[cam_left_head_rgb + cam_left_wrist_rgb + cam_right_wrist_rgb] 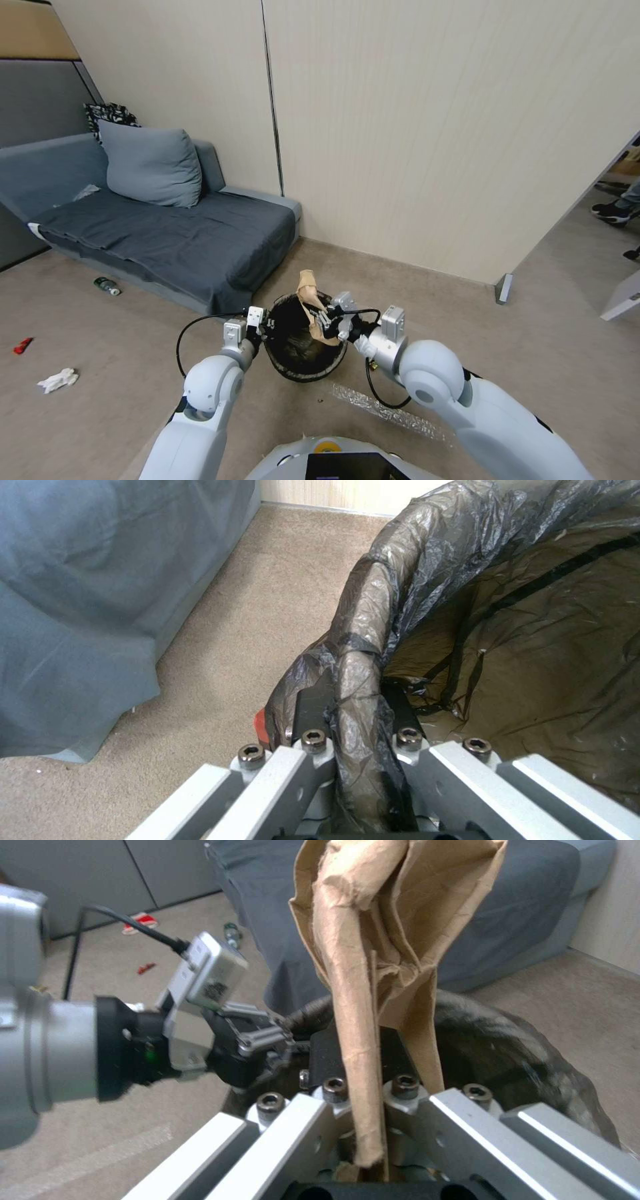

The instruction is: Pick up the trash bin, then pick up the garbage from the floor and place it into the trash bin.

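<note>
the left gripper (357,715) is clamped on the bag-lined rim of the trash bin (303,347), holding it off the carpet beside the sofa (167,240). the right gripper (367,1075) pinches a crumpled brown paper scrap (387,930) over the bin's mouth. best to keep the bin level and lower the paper inside the liner before letting go.

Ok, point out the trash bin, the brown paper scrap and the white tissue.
trash bin (293,363), head view, on the bag-lined inner wall.
brown paper scrap (353,1005), right wrist view, on its long creased fold.
white tissue (58,380), head view, on the middle of the crumpled wad on the carpet.
</note>
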Robot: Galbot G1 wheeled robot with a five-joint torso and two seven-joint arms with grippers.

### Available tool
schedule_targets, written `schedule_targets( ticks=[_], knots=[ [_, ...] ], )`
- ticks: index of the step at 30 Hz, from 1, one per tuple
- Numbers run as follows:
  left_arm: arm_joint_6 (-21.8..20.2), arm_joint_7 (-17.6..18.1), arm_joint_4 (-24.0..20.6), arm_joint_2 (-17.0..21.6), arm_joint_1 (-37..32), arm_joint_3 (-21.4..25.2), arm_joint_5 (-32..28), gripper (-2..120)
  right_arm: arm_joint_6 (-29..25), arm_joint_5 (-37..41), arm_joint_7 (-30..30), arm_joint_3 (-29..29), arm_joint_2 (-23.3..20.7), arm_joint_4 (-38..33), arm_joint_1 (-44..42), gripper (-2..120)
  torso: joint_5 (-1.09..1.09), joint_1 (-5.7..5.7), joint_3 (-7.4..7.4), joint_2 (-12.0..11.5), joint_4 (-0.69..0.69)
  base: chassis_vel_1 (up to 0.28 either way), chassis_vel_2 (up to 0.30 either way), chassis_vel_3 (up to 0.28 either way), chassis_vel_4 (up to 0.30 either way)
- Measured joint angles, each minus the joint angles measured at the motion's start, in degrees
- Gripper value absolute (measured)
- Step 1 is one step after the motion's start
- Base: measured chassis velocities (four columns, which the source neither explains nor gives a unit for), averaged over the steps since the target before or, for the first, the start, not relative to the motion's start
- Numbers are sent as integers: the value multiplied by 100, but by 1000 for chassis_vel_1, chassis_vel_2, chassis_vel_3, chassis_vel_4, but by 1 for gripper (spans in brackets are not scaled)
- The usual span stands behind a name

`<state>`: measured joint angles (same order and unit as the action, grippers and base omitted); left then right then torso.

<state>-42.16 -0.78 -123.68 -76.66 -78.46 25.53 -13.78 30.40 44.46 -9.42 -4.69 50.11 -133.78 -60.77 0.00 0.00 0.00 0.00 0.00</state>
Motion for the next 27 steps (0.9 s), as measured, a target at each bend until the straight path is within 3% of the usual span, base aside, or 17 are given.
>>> schedule_targets(
  ticks=[13,19,27],
  knots=[
    [0,-5,-64,-5,-21,18,-21,2,22,-92,-129,-183,-26,6,-190,52,0,0,0,0,0,0,0,0,0],
    [0,-12,-91,-1,-26,23,-25,2,8,-39,-223,-137,-41,-37,-181,80,0,0,0,0,0,0,0,0,0],
    [1,-16,-96,-6,-36,23,-26,2,-4,48,-231,-53,-44,-168,-190,99,0,0,0,0,0,0,0,0,0]
  ],
)
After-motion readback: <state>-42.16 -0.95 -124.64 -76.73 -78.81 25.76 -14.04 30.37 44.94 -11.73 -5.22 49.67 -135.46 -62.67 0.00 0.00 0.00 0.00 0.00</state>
